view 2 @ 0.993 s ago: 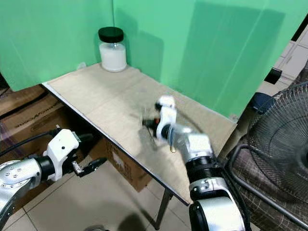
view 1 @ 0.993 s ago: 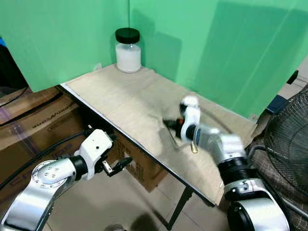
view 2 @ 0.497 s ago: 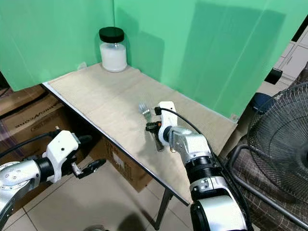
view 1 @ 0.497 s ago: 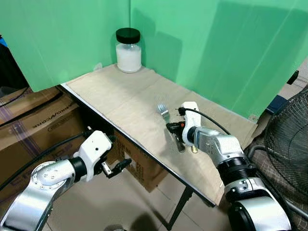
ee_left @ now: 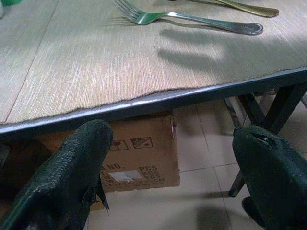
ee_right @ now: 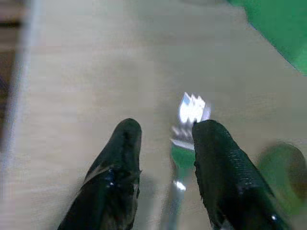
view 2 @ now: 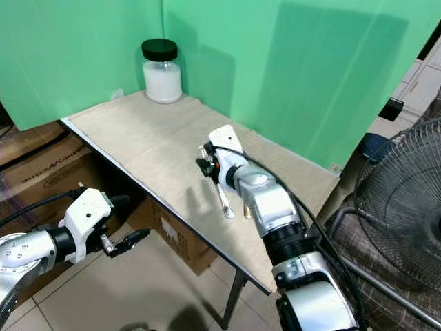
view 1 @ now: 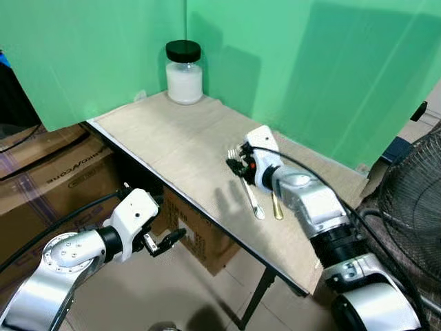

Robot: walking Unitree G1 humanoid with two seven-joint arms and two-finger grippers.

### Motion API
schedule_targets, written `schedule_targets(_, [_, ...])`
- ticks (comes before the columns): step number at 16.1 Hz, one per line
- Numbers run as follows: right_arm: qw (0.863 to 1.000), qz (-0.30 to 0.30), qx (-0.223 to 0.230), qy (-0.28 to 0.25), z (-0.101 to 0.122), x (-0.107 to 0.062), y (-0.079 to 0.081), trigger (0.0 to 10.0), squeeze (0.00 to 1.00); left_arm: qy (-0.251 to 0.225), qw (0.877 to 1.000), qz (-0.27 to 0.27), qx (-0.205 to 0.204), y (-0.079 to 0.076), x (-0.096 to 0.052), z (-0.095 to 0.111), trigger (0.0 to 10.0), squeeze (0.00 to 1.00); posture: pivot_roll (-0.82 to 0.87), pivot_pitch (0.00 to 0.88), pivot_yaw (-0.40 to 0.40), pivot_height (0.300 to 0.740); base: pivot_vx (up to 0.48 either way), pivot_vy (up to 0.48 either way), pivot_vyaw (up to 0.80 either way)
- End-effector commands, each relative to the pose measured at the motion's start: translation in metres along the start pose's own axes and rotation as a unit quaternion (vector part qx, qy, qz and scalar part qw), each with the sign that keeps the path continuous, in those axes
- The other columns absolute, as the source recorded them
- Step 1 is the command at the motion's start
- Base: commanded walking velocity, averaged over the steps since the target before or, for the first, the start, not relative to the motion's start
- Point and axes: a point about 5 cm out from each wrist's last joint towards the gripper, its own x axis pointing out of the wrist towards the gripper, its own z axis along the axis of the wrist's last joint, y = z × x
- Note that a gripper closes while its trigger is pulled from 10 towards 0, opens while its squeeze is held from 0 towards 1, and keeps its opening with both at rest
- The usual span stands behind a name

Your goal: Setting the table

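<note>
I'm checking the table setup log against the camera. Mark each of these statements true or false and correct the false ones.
1. The fork lies flat on the table mat. True.
2. The jar has a red lid. False: the lid is black.
3. The right gripper is above the fork's tine end. True.
4. The left gripper rests on the tabletop. False: it hangs below the table edge, beside the cardboard box, fingers apart.
5. A gold-coloured utensil lies beside the fork. True.
6. The jar stands at the table's near edge. False: it stands in the far corner against the green backdrop.
</note>
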Motion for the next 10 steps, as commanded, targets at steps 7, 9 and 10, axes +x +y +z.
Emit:
schedule_targets(7, [0.992, -0.046, 0.062, 0.104, -0.04, 0.003, -0.003, 10.0, 0.0, 0.006, 1.0, -0.002, 0.008, 0.0, 0.001, 0.0, 10.0, 0.0, 0.21, 0.0, -0.067, 0.74, 0.0, 0.0, 0.0])
schedule_targets(9, [0.992, -0.04, 0.083, 0.088, -0.034, 0.004, -0.002, 10.0, 0.0, 0.005, 1.0, -0.002, 0.007, 0.001, 0.001, 0.001, 10.0, 0.0, 0.21, 0.0, -0.068, 0.74, 0.0, 0.0, 0.0])
schedule_targets(10, [0.993, -0.038, 0.083, 0.078, -0.029, 0.004, -0.002, 10.0, 0.0, 0.005, 1.0, -0.002, 0.007, 0.001, 0.001, 0.001, 10.0, 0.0, 0.21, 0.0, -0.068, 0.74, 0.0, 0.0, 0.0])
